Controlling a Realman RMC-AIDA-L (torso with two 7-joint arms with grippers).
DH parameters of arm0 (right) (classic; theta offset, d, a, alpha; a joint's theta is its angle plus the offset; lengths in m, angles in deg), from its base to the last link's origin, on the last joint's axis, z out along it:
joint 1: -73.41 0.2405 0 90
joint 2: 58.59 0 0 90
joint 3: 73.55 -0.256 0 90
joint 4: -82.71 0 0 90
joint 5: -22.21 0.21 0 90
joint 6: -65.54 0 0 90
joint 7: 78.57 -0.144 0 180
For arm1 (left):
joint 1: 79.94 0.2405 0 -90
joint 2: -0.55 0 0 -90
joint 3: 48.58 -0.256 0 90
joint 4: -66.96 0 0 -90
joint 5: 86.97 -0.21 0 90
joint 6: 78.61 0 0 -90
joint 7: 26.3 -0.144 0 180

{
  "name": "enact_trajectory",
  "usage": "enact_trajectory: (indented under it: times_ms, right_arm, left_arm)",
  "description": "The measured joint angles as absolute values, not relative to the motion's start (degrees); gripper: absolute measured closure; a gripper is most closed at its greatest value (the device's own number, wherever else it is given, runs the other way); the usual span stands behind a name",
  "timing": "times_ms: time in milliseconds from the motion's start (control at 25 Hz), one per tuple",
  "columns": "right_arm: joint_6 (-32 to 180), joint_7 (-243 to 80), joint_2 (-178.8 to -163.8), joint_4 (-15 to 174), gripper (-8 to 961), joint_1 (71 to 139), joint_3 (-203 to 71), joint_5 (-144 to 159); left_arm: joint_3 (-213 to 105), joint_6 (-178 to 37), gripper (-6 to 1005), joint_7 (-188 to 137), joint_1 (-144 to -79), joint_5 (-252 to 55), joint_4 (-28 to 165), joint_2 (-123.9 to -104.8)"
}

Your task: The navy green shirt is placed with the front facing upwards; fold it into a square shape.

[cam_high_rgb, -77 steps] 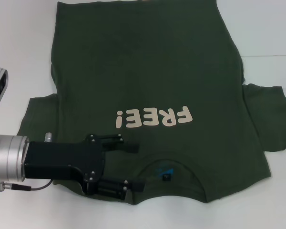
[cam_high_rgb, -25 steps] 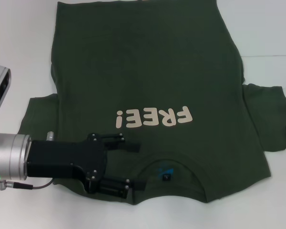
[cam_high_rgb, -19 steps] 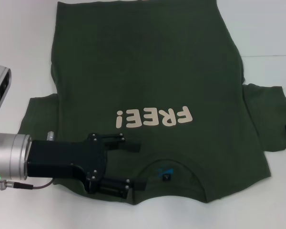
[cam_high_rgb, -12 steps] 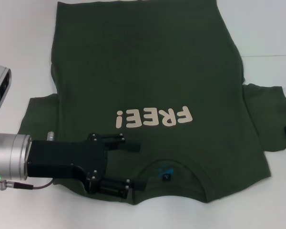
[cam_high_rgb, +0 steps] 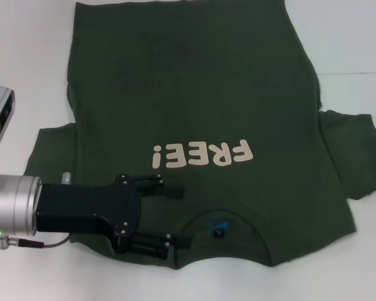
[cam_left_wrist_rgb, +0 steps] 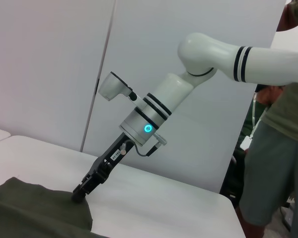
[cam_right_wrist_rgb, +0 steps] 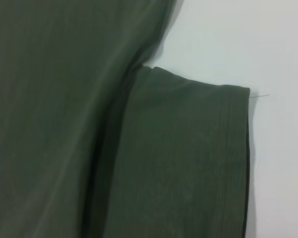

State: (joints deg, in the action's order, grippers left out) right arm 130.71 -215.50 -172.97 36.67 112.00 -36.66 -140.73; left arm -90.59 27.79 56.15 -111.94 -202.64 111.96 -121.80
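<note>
We see our left gripper [cam_high_rgb: 175, 217] reaching level from the left, jaws spread over the shoulder of the dark olive-green cotton T-shirt [cam_high_rgb: 194, 94] lying flat on the white worktop [cam_high_rgb: 31, 56]. Our right gripper [cam_left_wrist_rgb: 79, 192] touches the right sleeve's edge; its jaws are closing.

The head view looks steeply down from above the white surface [cam_high_rgb: 25, 37] and takes in nearly the whole navy green shirt [cam_high_rgb: 194, 94], its collar nearest the camera, with the left tool [cam_high_rgb: 175, 216] low in the picture.

The left wrist view sits low near the surface [cam_left_wrist_rgb: 154, 198] and faces sideways across it towards the right arm, whose right tool [cam_left_wrist_rgb: 79, 194] touches the shirt's sleeve edge [cam_left_wrist_rgb: 39, 213]; a wall and a bystander [cam_left_wrist_rgb: 278, 148] stand behind.

The right wrist view looks straight down, very close, on that same sleeve [cam_right_wrist_rgb: 188, 158] and bare surface [cam_right_wrist_rgb: 278, 59]. All three views share this sleeve.
</note>
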Motion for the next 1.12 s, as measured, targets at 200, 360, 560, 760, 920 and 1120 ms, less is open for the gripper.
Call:
enact_trajectory:
  times_ms: [200,360,560,760,920,1120]
  right_arm:
    - [130.97,-215.52,-172.94,36.65,791,112.27,-36.65,-140.98]
    - [131.13,-216.17,-172.85,35.74,859,112.22,-36.65,-141.45]
    - [131.02,-216.85,-172.2,33.5,910,111.31,-36.96,-143.37]
    - [129.06,-217.86,-171.81,31.92,941,110.33,-36.84,-145.45]
    - [126.74,-218.24,-171.56,31.59,940,109.78,-36.71,-145.7]
    - [124.08,-218.27,-171.67,31.5,941,109.92,-36.78,-145.7]
  left_arm:
    - [-90.59,27.66,80,56.16,-111.93,-202.64,111.96,-121.8]
    - [-90.59,27.62,79,56.21,-111.93,-202.64,111.96,-121.8]
    - [-90.59,27.61,79,56.29,-111.81,-202.64,111.96,-121.83]
    - [-90.59,27.69,79,56.31,-111.7,-202.64,111.96,-121.88]
    - [-90.59,28.1,79,56.38,-111.67,-202.63,111.96,-121.89]
    - [-90.59,28.18,79,56.41,-111.54,-202.31,111.96,-121.96]
